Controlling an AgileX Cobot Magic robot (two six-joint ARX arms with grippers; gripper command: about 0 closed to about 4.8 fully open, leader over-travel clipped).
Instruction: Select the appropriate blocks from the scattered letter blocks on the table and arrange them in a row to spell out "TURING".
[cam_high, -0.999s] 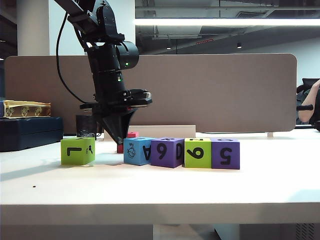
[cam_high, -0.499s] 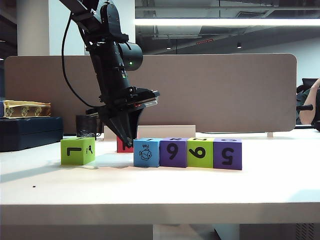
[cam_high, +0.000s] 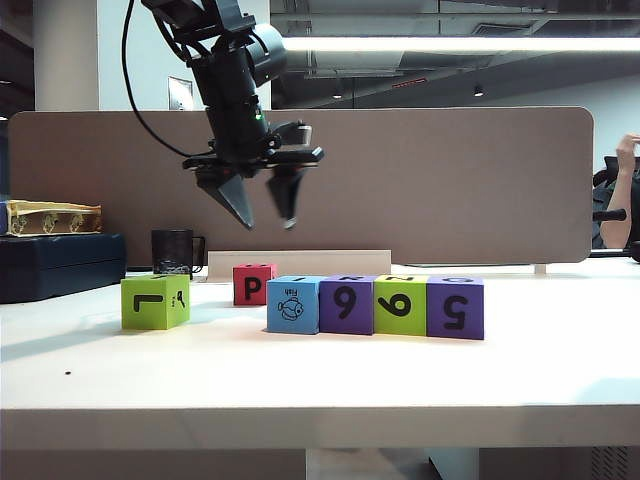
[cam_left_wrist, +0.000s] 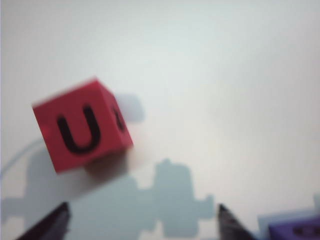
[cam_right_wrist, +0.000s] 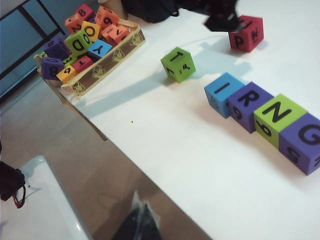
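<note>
P block (cam_high: 253, 284) behind four-block row (cam_high: 375, 305); T block (cam_high: 155, 301) apart, left.

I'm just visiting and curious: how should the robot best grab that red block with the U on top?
Probably from straight above, closing on two opposite side faces. The red block sits flat on the table, U up, apart from the blue block, so its sides look free. The open left tool hangs above it already; the right tool is away.

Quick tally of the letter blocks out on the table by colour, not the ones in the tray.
Lime green: 2, one standing alone, one in the row
Purple: 2, both in the row
Red: 1, behind the row
Blue: 1, at the row's end
Total: 6
</note>
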